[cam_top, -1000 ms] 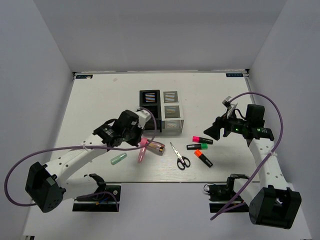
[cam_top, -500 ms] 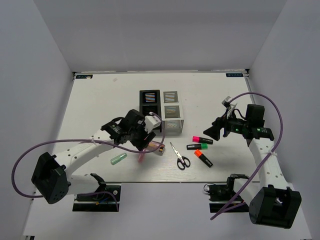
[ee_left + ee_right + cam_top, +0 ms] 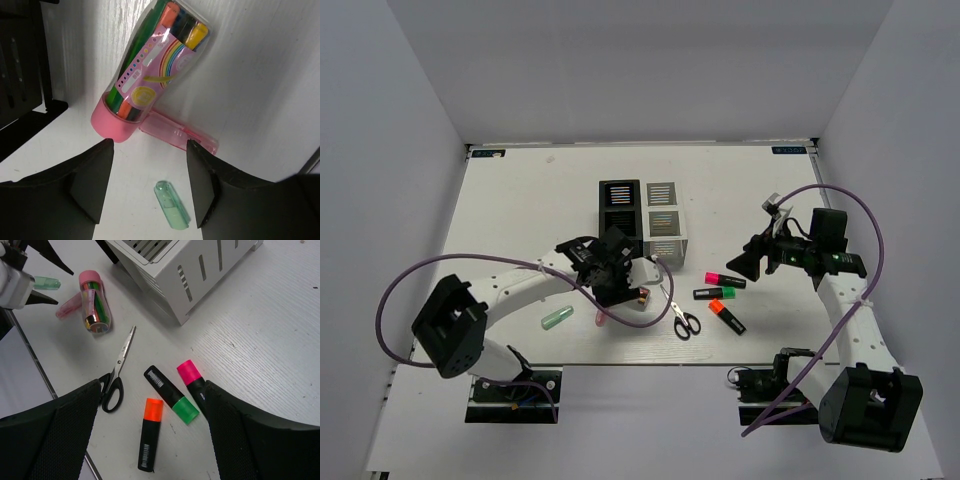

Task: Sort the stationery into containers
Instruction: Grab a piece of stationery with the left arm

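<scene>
Table [image 3: 520,200]: you see all the stationery listed here lying on it, in front of the organisers.

Black organiser [image 3: 620,183] and white organiser [image 3: 200,285] stand side by side, touching, mid-table.

Your left claw [image 3: 149,145]: jaws wide, holding nothing. It hangs low by the black organiser's near corner, tips just short of the tube.

Your right claw [image 3: 152,385]: jaws wide, holding nothing, raised above the markers.

Tube [image 3: 150,70]: on its side, pink cap towards the black organiser, coloured pens inside.

Scissors [image 3: 117,375]: closed, flat, between tube and markers.

Markers: pink [image 3: 192,377] and green [image 3: 172,395] close side by side, orange [image 3: 149,432] a little apart on the near side.

Pink piece [image 3: 180,135]: flat, against the tube's cap end.

Green pen [image 3: 171,205]: alone, apart from the pink piece, on the side away from the scissors
</scene>
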